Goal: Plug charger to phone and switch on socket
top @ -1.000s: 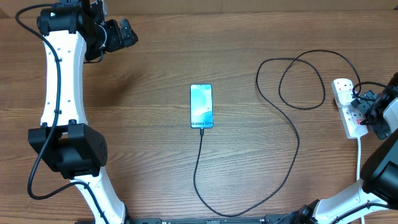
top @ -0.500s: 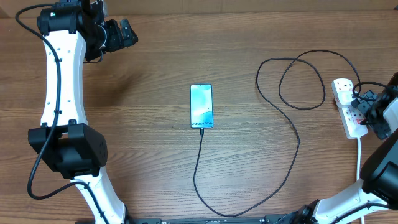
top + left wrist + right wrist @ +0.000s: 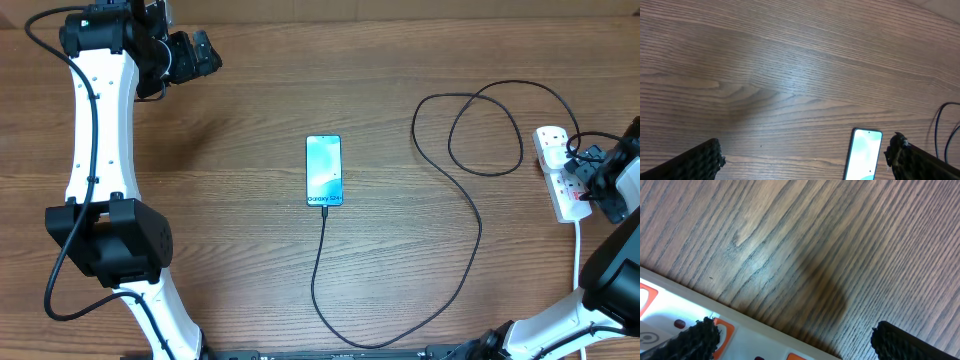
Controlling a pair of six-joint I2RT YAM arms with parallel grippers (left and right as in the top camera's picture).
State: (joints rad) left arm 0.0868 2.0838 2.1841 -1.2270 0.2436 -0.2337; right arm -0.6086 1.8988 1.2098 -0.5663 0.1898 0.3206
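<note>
The phone [image 3: 324,171] lies flat mid-table, teal screen up, and shows in the left wrist view [image 3: 863,160]. The black charger cable [image 3: 470,215] runs from the phone's near end, curves right and loops up to the white socket strip [image 3: 558,178] at the right edge. My right gripper [image 3: 592,172] is open just over the strip; one fingertip rests by an orange-red switch [image 3: 722,329] on the socket [image 3: 765,342]. My left gripper [image 3: 205,52] is open and empty at the far left, well away from the phone.
The strip's white cord [image 3: 577,250] runs toward the near edge beside my right arm. The left arm's base [image 3: 110,250] stands at the near left. Bare wood table lies between the phone and the left arm.
</note>
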